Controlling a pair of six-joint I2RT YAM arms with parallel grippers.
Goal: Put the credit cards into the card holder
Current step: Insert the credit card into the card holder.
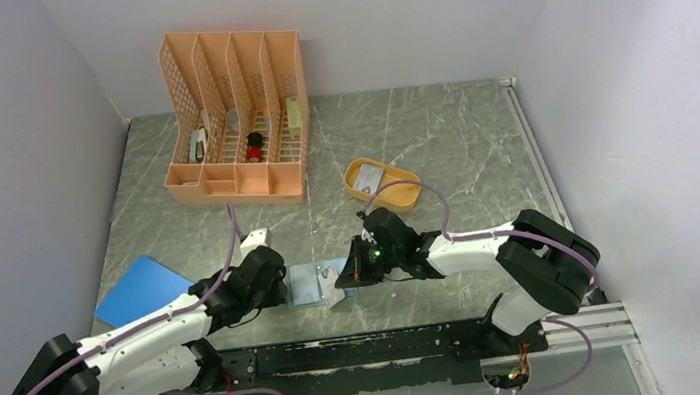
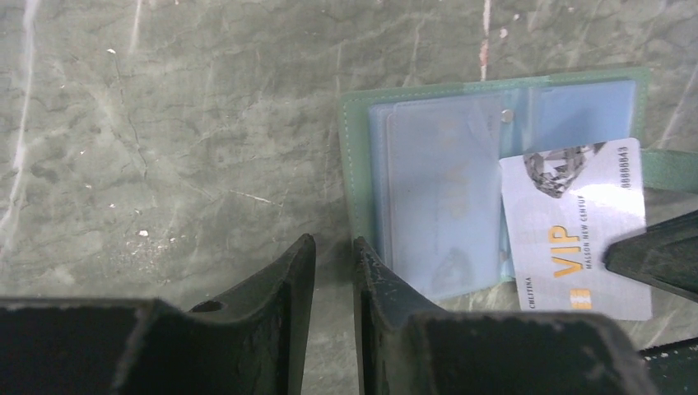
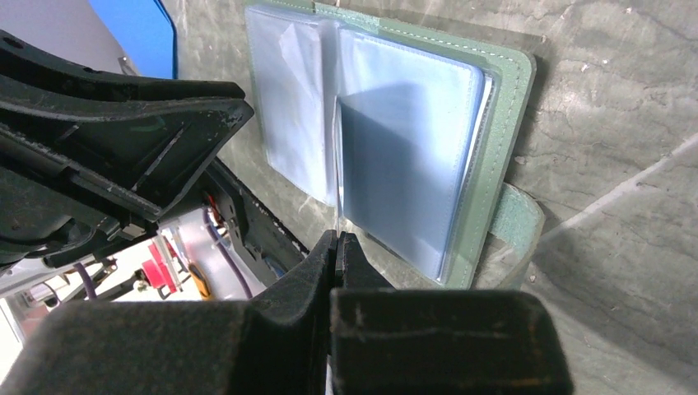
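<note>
The card holder (image 1: 308, 285) lies open on the table between my grippers, its clear pockets up; it also shows in the left wrist view (image 2: 444, 181) and the right wrist view (image 3: 411, 140). My right gripper (image 1: 344, 277) (image 3: 337, 240) is shut on a white VIP credit card (image 2: 576, 234), seen edge-on in the right wrist view (image 3: 337, 218); the card's edge is over the holder's right page. My left gripper (image 1: 283, 286) (image 2: 333, 247) is empty, jaws a narrow gap apart, one fingertip (image 2: 366, 255) at the holder's left edge. Another card (image 1: 371, 177) lies in the orange oval tray (image 1: 396, 195).
A peach file organizer (image 1: 236, 121) with small items stands at the back left. A bright blue flat sheet (image 1: 141, 289) lies left of my left gripper and shows in the right wrist view (image 3: 140, 33). White walls enclose the table on three sides.
</note>
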